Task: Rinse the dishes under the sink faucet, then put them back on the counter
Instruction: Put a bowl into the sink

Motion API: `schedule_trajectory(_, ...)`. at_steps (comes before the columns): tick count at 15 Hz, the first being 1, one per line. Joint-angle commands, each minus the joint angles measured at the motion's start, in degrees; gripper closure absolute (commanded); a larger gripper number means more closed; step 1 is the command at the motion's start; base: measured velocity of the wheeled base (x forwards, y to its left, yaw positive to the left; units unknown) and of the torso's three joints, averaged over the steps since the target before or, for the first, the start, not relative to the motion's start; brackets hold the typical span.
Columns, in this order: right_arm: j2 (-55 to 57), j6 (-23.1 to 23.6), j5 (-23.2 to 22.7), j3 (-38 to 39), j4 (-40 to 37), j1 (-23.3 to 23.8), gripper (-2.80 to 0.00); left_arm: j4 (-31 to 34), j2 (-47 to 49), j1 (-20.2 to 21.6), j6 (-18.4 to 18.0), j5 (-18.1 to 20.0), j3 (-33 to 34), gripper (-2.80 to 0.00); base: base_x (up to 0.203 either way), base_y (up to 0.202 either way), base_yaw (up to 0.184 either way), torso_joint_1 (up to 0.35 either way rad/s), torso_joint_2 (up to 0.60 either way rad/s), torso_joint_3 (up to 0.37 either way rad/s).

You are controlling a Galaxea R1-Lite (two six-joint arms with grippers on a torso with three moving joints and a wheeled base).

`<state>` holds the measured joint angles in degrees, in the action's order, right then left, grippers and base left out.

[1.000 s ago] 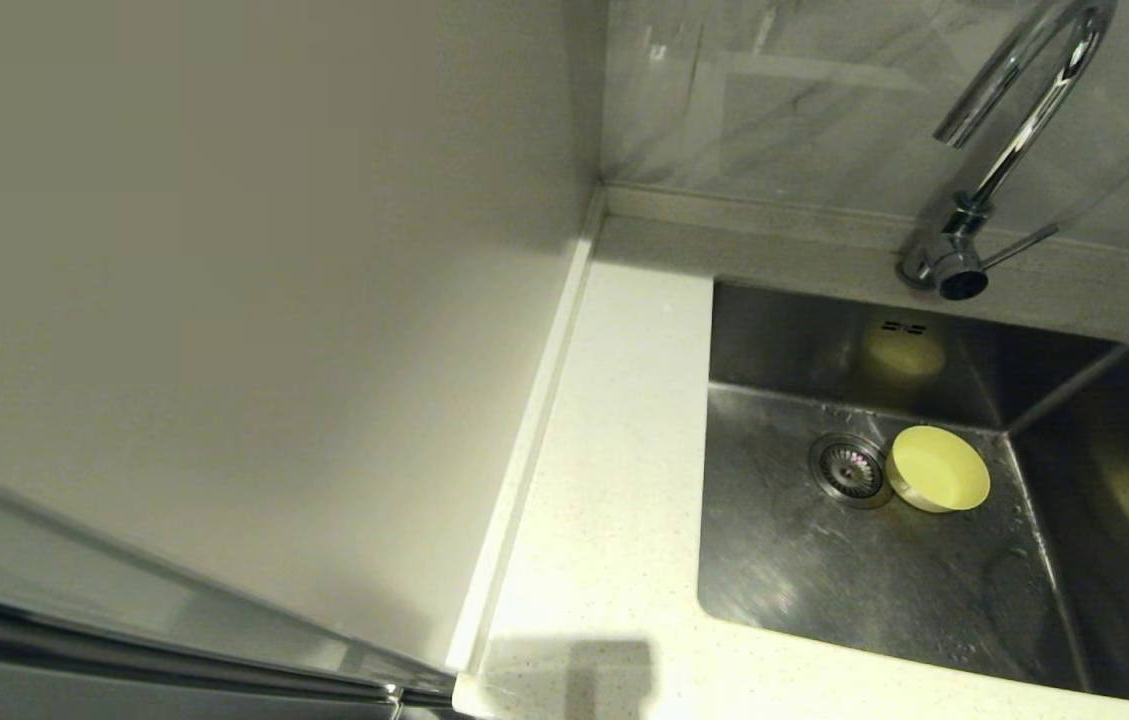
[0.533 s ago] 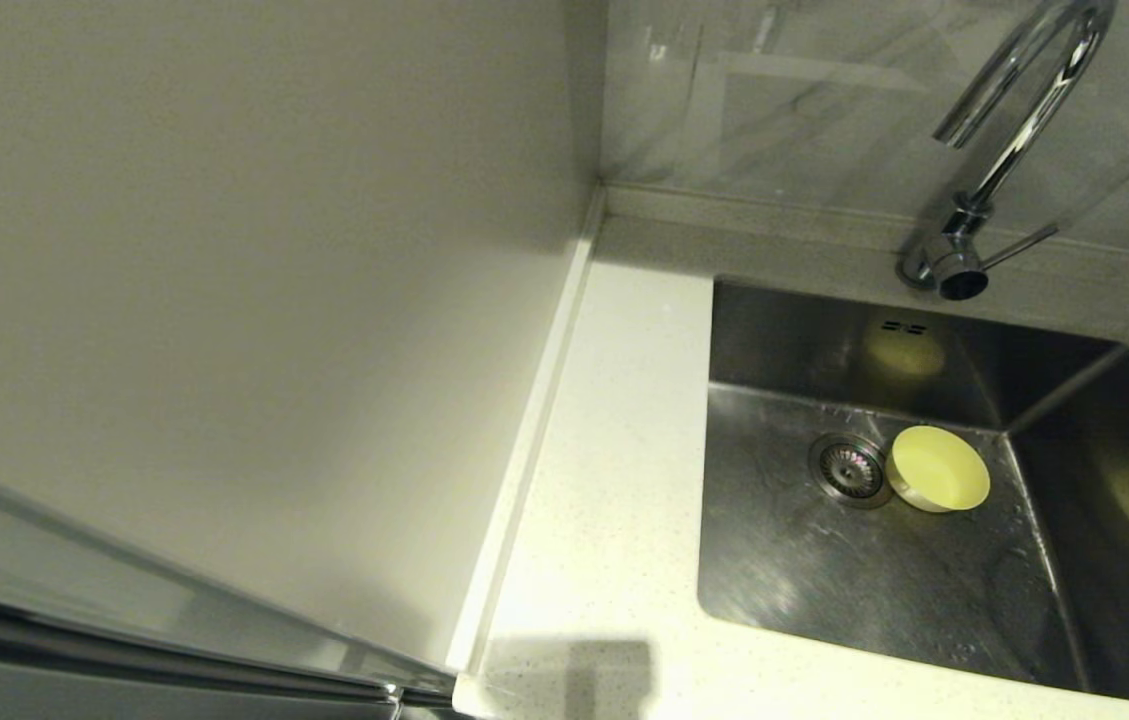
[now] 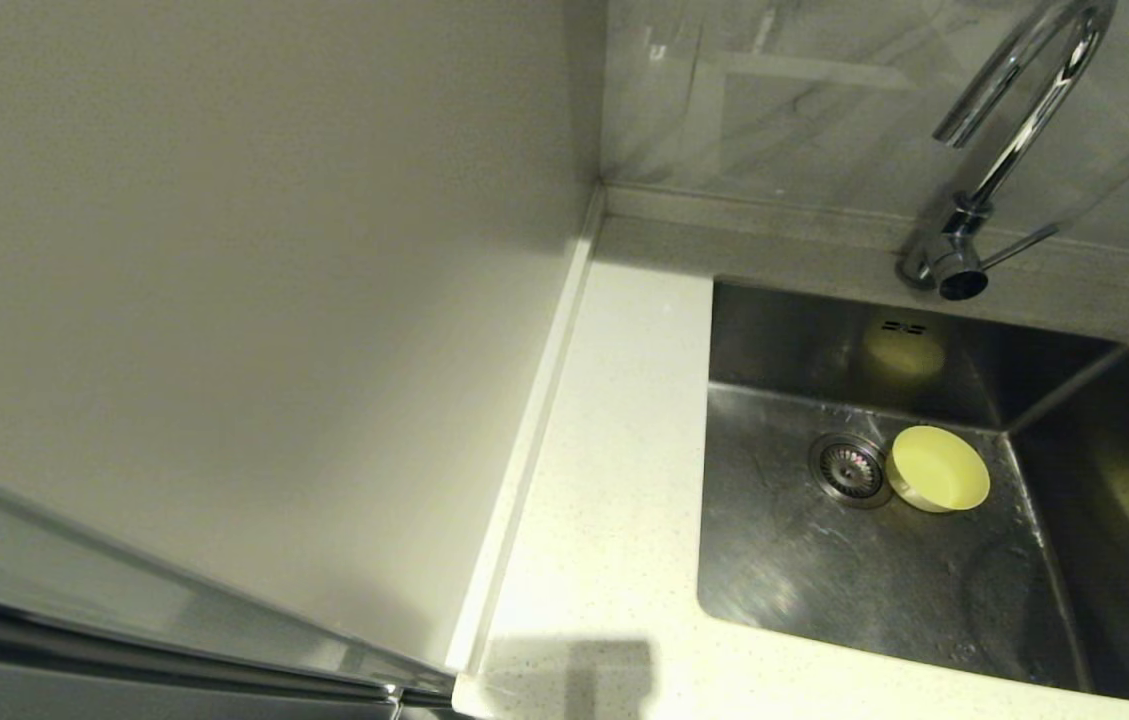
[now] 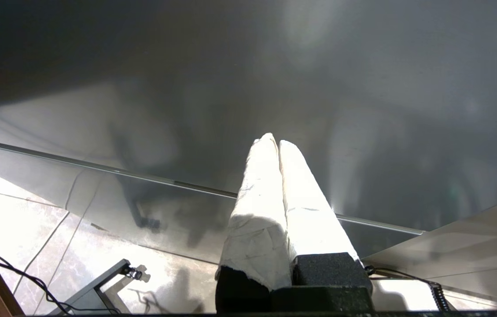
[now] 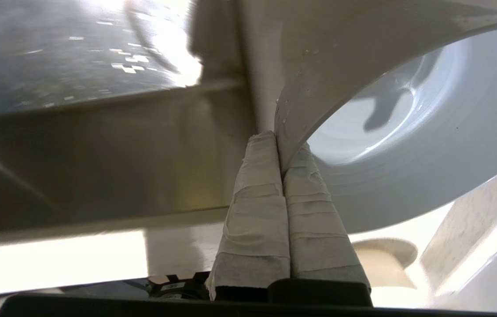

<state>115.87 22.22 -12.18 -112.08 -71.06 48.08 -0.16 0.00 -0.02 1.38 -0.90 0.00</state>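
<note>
The left claw (image 4: 278, 143), with its white-taped fingers (image 4: 257, 211) pressed together and nothing between them, is seen only in the left wrist view, parked low before a glossy grey panel (image 4: 248, 88) above a tiled floor (image 4: 19, 215); it is not seen from the head.

In the head view, a plain cream wall panel (image 3: 224, 300) fills the left side. To its right the white, finely speckled stone-like table (image 3: 614, 470) is seen, bordered by a low raised edge strip (image 3: 524, 460). Further right, the square stainless steel sink (image 3: 824, 580) is set into the table, with a round drain strainer (image 3: 848, 468) on its floor and two small overflow slots (image 3: 901, 326) in its back wall. A small round yellow plastic-looking bowl (image 3: 938, 468) lies in the sink, tilted, touching the strainer's right edge. Behind the sink the tall chrome gooseneck faucet (image 3: 1009, 140) is mounted, its thin straight side lever (image 3: 1021, 246) pointing right.

The right claw (image 5: 281, 141) is seen only in the right wrist view, clenched on the rim of a small round white plastic-looking bowl (image 5: 406, 132). Water droplets are visible on that bowl's wall. This bowl is held beside the sink.
</note>
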Motion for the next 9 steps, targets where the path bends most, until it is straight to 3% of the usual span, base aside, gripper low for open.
schedule_trajectory(1, -6.75, 1.44, -1.16, 0.78, -0.45, -3.20, 0.00, -0.02, -0.18, 0.02, 0.03, 0.02, 0.00, 0.00, 0.000, 0.000, 0.000, 0.000, 0.00, 0.000)
schedule_trajectory(3, -12.82, 2.39, -2.20, 3.01, -0.47, -8.88, 0.00, -0.02, -0.18, 0.02, 0.03, 0.02, 0.00, 0.00, 0.000, 0.000, 0.000, 0.000, 0.00, 0.000)
schedule_trajectory(6, -19.17, 2.41, -2.26, 9.04, -0.43, -21.03, 0.00, -0.02, -0.18, 0.02, 0.03, 0.02, 0.00, 0.00, 0.000, 0.000, 0.000, 0.000, 0.00, 0.000)
schedule_trajectory(9, -20.85, -2.32, 1.85, 13.94, -0.23, -33.64, 0.00, -0.02, -0.18, 0.02, 0.03, 0.02, 0.00, 0.00, 0.000, 0.000, 0.000, 0.000, 0.00, 0.000)
